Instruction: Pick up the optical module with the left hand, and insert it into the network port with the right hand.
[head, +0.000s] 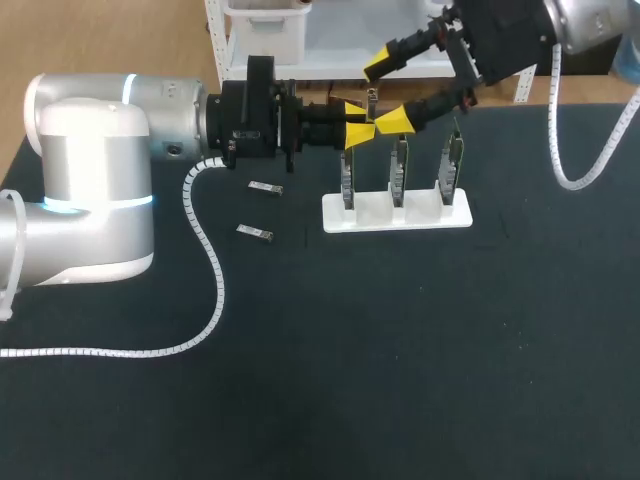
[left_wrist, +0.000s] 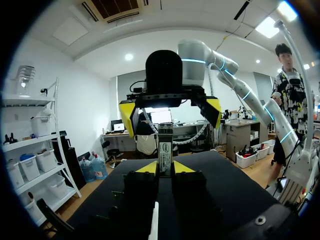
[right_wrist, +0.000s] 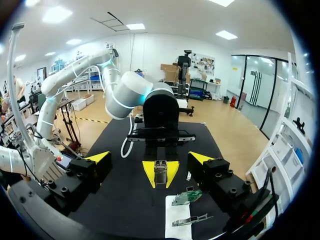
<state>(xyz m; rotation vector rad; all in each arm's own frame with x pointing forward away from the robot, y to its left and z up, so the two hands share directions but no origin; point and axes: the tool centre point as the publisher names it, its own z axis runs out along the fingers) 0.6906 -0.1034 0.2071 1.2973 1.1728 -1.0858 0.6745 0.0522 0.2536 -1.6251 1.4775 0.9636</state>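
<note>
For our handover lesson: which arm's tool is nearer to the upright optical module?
Left. The left tool is shut on the optical module. The right tool is open just ahead of the module, with its fingers clear of it.

Head camera: sitting high above and behind the robot, looking down on the whole black table (head: 400, 350) from far off. Left wrist camera: riding low, facing level along its own left gripper (left_wrist: 165, 169) toward the right gripper (left_wrist: 170, 112), close by. Right wrist camera: facing the opposite way, looking back at the left gripper from equally near. All 3 views are sharing the optical module (left_wrist: 165, 145) pinched between the left fingertips.
</note>
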